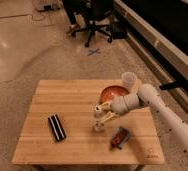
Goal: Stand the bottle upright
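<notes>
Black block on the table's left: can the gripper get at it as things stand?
Probably yes. The gripper hangs over mid-table, right of the black block, with only bare table between them. The bowl and cup sit on its other side, out of the path.

Wooden table (47, 92) with gripper (99, 119) directly above small pale bottle (98, 127) near centre. Black case (57, 127) at left, red packet (120, 137) at front right. Orange bowl (112, 93) and clear cup (129, 79) toward far right corner.
</notes>
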Available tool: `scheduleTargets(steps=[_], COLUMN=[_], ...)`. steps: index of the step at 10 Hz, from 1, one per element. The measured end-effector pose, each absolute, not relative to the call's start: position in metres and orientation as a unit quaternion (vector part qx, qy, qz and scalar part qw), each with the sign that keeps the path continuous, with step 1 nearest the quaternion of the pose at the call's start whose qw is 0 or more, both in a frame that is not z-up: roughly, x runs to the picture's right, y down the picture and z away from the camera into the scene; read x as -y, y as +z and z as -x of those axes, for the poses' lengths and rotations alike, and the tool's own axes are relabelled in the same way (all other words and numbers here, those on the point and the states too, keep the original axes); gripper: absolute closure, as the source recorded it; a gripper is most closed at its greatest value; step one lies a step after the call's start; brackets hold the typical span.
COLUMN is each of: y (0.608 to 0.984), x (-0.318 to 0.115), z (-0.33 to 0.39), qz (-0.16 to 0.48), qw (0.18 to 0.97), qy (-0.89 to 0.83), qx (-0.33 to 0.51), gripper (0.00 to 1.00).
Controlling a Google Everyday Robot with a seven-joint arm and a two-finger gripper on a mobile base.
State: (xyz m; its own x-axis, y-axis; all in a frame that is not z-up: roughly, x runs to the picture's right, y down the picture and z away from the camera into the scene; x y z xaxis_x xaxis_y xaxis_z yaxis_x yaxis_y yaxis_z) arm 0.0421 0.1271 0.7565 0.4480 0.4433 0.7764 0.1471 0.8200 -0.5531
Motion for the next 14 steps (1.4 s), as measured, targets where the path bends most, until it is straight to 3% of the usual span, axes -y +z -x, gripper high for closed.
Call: scheduleTargets(steps=[2, 4, 14], y=[0.7567, 0.7566, 0.7565], x=[-0.1290, -0.1291, -0.1314], z=[-0.0429, -0.0449, -0.0482], qz=[0.287, 0.287, 0.287], qw=[0.799, 0.797, 0.795], qy=[0.100, 0.105, 0.111], qx=[0.519, 0.520, 0.522], gripper=[0.38, 0.22, 0.20])
